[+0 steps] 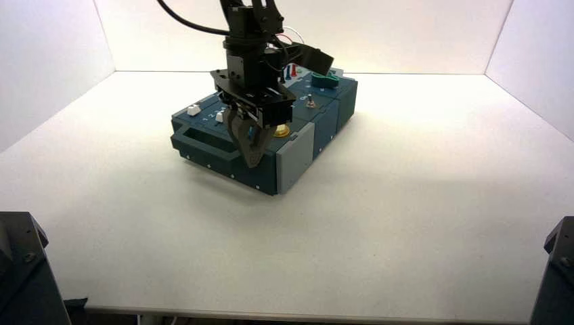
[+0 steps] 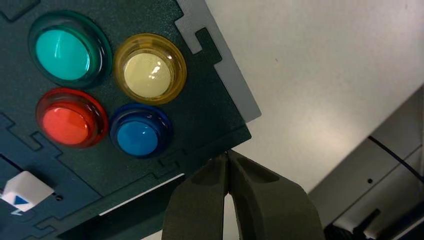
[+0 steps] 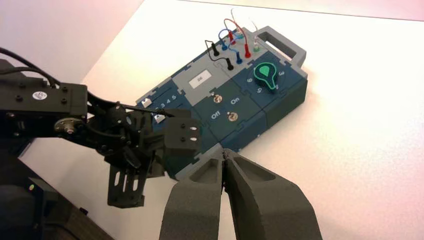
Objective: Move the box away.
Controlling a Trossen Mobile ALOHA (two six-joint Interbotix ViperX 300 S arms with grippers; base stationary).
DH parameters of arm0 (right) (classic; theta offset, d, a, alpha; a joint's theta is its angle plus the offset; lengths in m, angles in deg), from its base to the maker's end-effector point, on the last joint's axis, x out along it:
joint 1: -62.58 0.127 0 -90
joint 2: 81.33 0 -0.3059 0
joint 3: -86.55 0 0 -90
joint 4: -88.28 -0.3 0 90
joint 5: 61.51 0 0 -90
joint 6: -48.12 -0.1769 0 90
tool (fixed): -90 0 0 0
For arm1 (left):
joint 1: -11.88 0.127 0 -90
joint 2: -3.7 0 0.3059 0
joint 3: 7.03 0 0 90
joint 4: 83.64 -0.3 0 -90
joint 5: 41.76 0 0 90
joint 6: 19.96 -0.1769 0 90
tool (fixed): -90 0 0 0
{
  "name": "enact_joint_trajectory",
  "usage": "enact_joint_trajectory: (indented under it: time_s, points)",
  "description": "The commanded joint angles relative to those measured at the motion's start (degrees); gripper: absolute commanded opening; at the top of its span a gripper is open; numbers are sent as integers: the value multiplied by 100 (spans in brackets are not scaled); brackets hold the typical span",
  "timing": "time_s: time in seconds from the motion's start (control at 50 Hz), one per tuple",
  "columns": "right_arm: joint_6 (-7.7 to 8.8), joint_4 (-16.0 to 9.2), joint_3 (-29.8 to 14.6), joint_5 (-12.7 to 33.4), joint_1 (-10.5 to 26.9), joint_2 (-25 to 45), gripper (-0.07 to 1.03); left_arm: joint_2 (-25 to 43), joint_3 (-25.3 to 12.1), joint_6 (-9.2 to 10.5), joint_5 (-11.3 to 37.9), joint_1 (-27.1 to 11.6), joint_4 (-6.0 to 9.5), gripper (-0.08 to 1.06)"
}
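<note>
Left pincer, closed, at box's handle-side corner: push low, steadily; right pincer, closed, aside.

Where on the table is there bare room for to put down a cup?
On the table, broad bare patches lie between the box and the right wall, between box and front edge, and between box and left wall. Crowded: the box's front corner beside its handle, under the left claw.
</note>
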Motion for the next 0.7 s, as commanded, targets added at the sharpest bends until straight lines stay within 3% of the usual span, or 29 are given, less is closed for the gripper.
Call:
enact_joint_trajectory:
  time_s: [0.02,0.22,0.7]
  points:
    - [0,0,-211,-62,-35,18,-2,-44,-281,-35,-149,105,-193,-3]
    - [9,0,-211,-62,-35,62,-2,-9,-369,-35,-141,387,-316,-3]
    - [35,9,-299,-79,-35,299,-2,-53,-633,-62,-141,958,-396,-3]
